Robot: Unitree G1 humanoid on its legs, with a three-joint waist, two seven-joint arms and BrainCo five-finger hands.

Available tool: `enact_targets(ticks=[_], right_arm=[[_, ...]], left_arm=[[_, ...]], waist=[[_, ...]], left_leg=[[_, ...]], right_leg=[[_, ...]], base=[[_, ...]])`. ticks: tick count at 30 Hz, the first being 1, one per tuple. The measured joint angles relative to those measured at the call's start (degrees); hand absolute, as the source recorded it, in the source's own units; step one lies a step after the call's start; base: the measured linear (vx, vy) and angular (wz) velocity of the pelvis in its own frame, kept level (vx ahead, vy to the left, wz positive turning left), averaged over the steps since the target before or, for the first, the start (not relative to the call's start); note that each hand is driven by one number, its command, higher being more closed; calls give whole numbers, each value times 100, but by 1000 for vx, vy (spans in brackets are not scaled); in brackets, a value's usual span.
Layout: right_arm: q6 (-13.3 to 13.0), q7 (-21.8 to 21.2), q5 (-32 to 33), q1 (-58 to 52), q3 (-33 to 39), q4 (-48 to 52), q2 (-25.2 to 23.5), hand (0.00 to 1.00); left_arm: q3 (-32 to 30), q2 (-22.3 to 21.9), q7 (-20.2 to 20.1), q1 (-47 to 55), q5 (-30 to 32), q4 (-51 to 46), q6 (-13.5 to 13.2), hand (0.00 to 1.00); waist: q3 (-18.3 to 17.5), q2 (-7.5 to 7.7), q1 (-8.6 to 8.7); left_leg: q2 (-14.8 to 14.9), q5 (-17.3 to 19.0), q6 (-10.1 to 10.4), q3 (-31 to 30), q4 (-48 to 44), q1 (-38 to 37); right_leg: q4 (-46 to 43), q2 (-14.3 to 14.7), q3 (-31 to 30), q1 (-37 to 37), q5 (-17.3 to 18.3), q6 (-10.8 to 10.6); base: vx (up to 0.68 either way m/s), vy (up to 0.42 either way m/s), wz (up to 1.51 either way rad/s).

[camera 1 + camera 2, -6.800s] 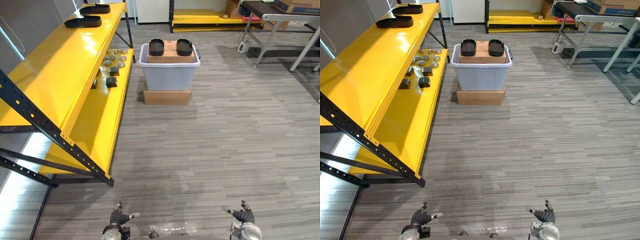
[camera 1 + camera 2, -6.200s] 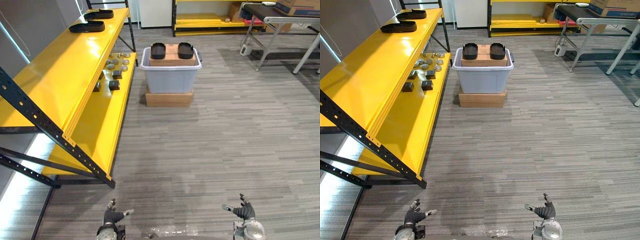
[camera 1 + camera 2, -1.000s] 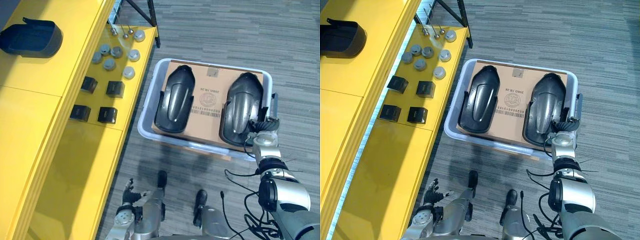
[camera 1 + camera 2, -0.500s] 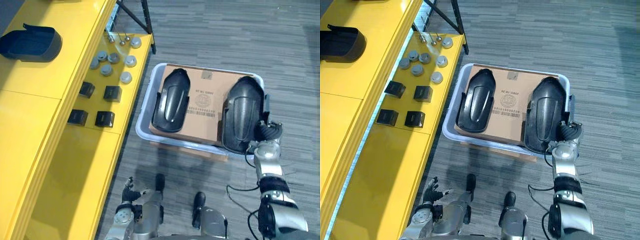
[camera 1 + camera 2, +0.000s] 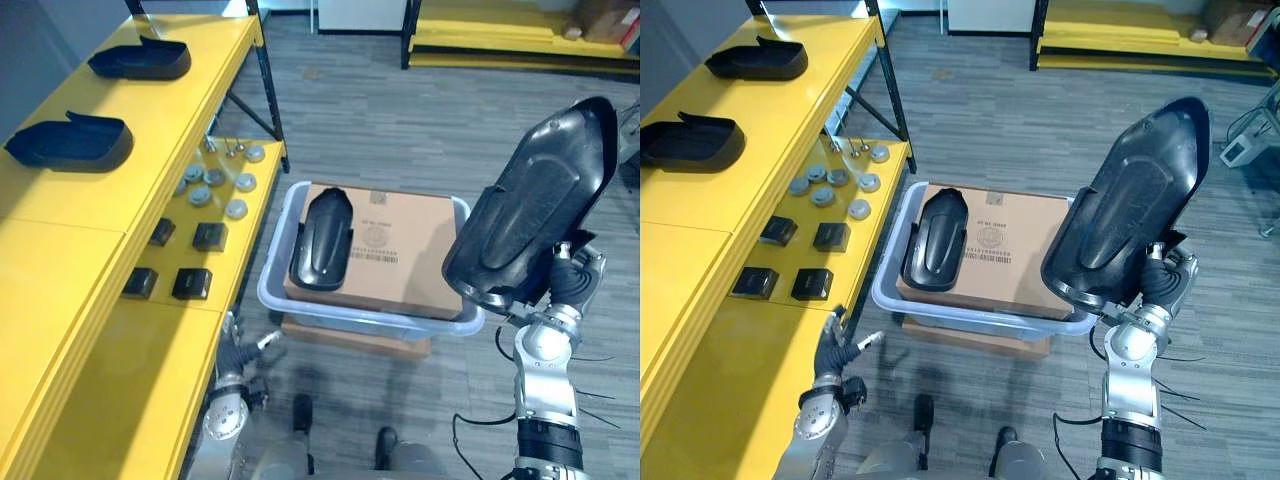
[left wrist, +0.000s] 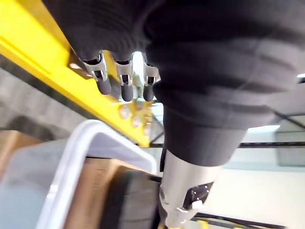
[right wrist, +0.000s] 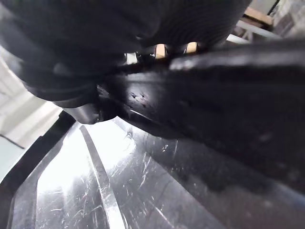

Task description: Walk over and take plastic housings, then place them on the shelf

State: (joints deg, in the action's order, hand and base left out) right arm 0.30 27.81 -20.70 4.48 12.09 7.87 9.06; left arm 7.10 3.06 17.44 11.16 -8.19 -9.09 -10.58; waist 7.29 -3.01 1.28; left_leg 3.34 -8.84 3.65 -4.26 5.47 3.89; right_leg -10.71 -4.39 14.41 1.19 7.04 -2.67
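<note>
Plastic housing (image 5: 535, 205), black, is held up tilted beside the yellow shelf (image 5: 70, 260), above the grey bin (image 5: 340, 313) and cardboard box (image 5: 405, 255) where a second housing (image 5: 322, 242) lies, its lower edge clasped by the right hand (image 5: 572, 282); the left hand (image 5: 832, 347) hangs slack-fingered, holding nothing.

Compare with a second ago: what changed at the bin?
The right hand has gripped the right housing and lifted it off the cardboard box, tilted up above the bin. The left housing stays flat on the box; the left hand stays open, low beside the shelf.
</note>
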Motion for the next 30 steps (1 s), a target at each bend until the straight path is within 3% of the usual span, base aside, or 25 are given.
enact_targets(ticks=[10,22,23,26,27,30], right_arm=[[-155,-334,-302,17,-1317,257,-197,100],[-276,-468,-496,153,-1997,498,-303,100],[-276,-475,-580,152,-2004,498,-297,100],[-276,-511,-690,151,-2008,498,-297,100],[-276,-513,-691,151,-2012,498,-297,0],[-280,-529,-663,149,-2168,497,-276,0]], left_arm=[[1386,69,14,-859,930,-394,1,0],[1975,119,7,-1383,1578,-172,84,0],[1976,144,16,-1409,1608,-142,131,100],[1978,163,35,-1442,1668,21,145,100],[1970,164,47,-1461,1668,83,169,100],[1973,170,53,-1464,1667,145,245,100]], waist=[[-246,-5,-44],[-435,5,-47],[-451,6,-46],[-512,2,-41],[-532,2,-41],[-548,-2,-35]], left_leg=[[43,1,-1,149,6,-167],[129,3,0,299,39,-181],[135,3,0,299,38,-179],[138,2,1,303,36,-179],[141,2,1,302,35,-180],[154,2,1,305,29,-188]], right_leg=[[-3,30,-109,-91,-3,20],[264,140,-275,-121,-199,64],[291,148,-280,-132,-215,65],[316,153,-285,-143,-227,66],[328,156,-283,-149,-231,68],[415,175,-284,-194,-274,70]], base=[[-4,-4,-5],[-5,-3,-9],[0,0,0],[0,0,0],[0,0,0],[0,0,0]])
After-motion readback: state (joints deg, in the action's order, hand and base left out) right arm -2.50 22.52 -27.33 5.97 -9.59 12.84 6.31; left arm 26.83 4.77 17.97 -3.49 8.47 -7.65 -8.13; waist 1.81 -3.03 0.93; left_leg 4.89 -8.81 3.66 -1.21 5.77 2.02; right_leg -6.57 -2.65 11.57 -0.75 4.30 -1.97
